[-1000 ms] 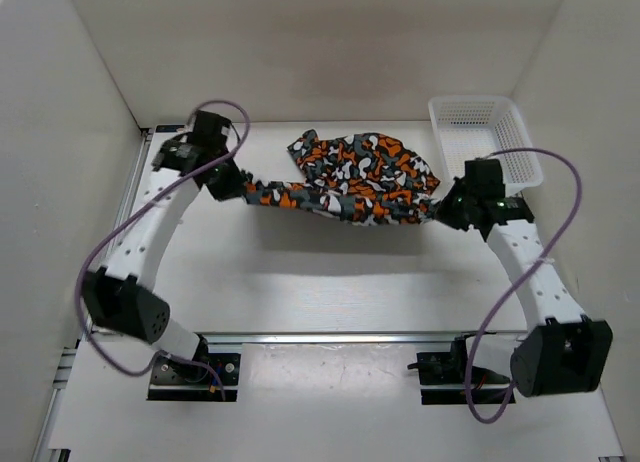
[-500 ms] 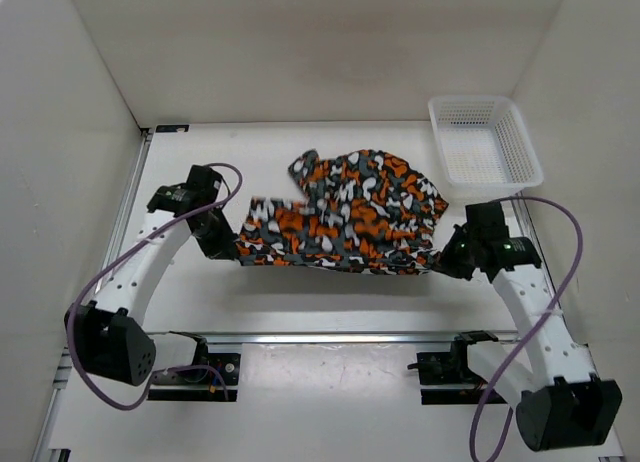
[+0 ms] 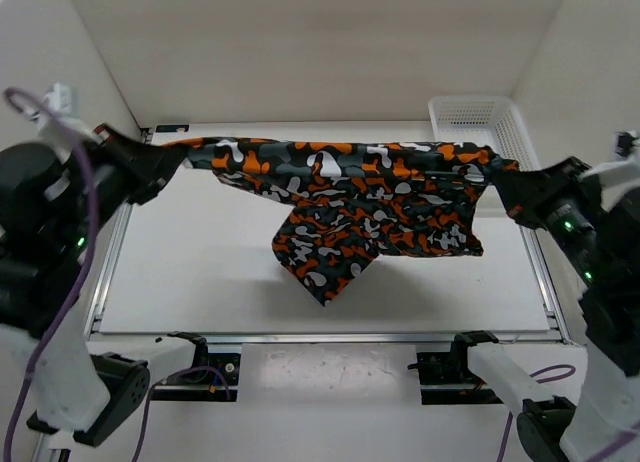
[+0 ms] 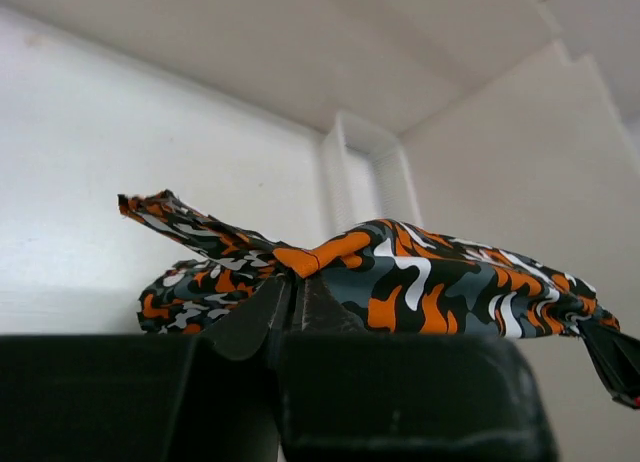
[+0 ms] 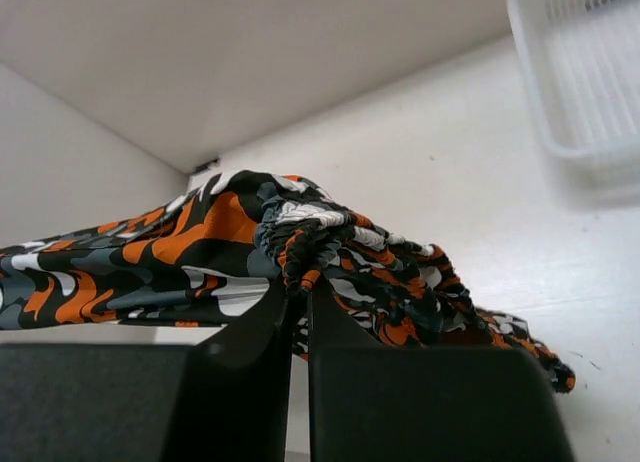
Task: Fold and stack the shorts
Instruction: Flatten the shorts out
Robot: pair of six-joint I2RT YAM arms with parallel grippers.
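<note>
The camouflage shorts [image 3: 350, 197] hang stretched in the air between my two grippers, high above the table, with the legs drooping toward the front. My left gripper [image 3: 172, 165] is shut on the left end of the waistband; in the left wrist view the cloth [image 4: 420, 282] bunches right at the closed gripper [image 4: 292, 282]. My right gripper [image 3: 508, 180] is shut on the right end; in the right wrist view the gathered cloth [image 5: 300, 242] sits at the closed gripper [image 5: 302, 287].
A white plastic mesh basket [image 3: 455, 110] stands at the back right of the table, partly behind the shorts; it also shows in the right wrist view [image 5: 580, 72]. White walls close in the left, back and right sides.
Both arms have risen high and spread apart, lifting the shorts off the table and pulling them taut. Before, the lower grippers already held the shorts' front edge off the table, with the rest trailing behind.
</note>
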